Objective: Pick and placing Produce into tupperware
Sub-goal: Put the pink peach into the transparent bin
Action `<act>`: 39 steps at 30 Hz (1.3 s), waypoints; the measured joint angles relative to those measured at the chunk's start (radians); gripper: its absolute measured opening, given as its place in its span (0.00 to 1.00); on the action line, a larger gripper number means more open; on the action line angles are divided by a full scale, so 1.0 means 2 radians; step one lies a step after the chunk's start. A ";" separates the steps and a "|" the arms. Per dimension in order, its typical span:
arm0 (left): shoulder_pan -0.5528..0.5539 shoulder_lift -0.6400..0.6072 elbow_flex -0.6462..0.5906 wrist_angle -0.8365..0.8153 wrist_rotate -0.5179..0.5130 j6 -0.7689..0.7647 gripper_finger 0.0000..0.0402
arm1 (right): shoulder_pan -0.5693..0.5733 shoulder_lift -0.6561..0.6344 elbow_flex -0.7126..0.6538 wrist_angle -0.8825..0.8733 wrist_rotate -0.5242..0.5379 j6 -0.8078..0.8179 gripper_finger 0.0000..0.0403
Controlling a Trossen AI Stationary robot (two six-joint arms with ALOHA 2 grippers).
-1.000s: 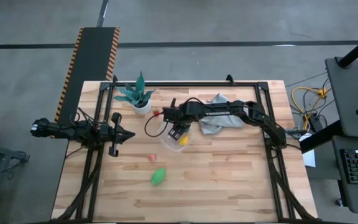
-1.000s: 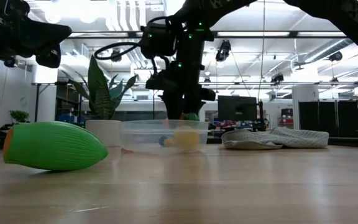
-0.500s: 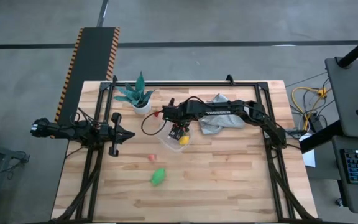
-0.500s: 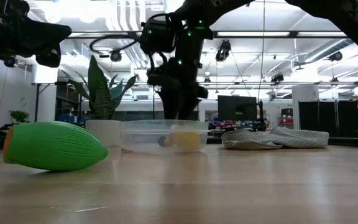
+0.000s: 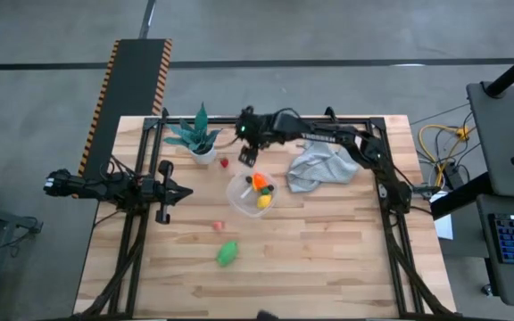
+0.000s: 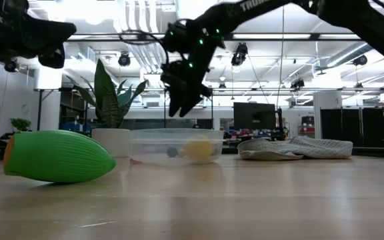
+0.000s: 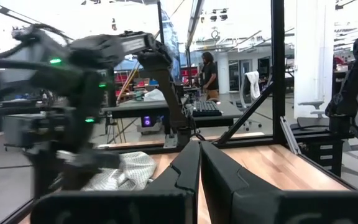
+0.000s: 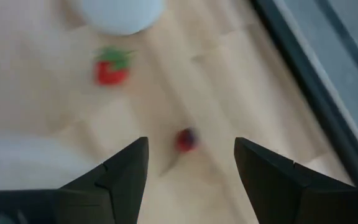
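Since a second ago your right gripper [image 5: 249,157] has lifted off the tub [image 5: 252,193], jaws open and empty, toward the strawberry [image 8: 112,68] and small red piece [image 8: 186,139]: light, hard, slippery, so pinch mid-body; left gripper [image 5: 187,191] waits closed.

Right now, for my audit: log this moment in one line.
right pincer: open, raised near plant | tupperware: holds orange, yellow pieces | left pincer: shut, waiting at left edge
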 joint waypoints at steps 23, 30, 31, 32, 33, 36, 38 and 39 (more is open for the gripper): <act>0.000 0.000 -0.001 0.000 0.000 -0.004 0.00 | -0.056 0.000 -0.107 0.136 -0.109 0.013 0.57; 0.000 0.001 -0.002 -0.005 0.000 -0.004 0.00 | -0.056 0.000 -0.121 0.161 -0.109 0.016 0.57; 0.000 0.001 -0.002 -0.005 0.000 -0.004 0.00 | -0.056 0.000 -0.121 0.160 -0.109 0.017 0.57; 0.000 0.001 -0.002 -0.005 0.000 -0.004 0.00 | -0.056 0.000 -0.120 0.159 -0.109 0.017 0.57; 0.000 0.001 -0.002 -0.005 0.000 -0.005 0.00 | -0.056 0.000 -0.120 0.157 -0.111 0.017 0.57; 0.000 0.001 -0.002 -0.005 0.000 -0.005 0.00 | -0.056 0.000 -0.115 0.156 -0.133 0.023 0.57; 0.000 0.001 -0.002 -0.005 0.000 -0.005 0.00 | -0.056 0.000 -0.112 0.155 -0.147 0.027 0.57; 0.000 0.001 -0.002 -0.005 0.000 -0.005 0.00 | -0.056 0.000 -0.111 0.152 -0.147 0.030 0.57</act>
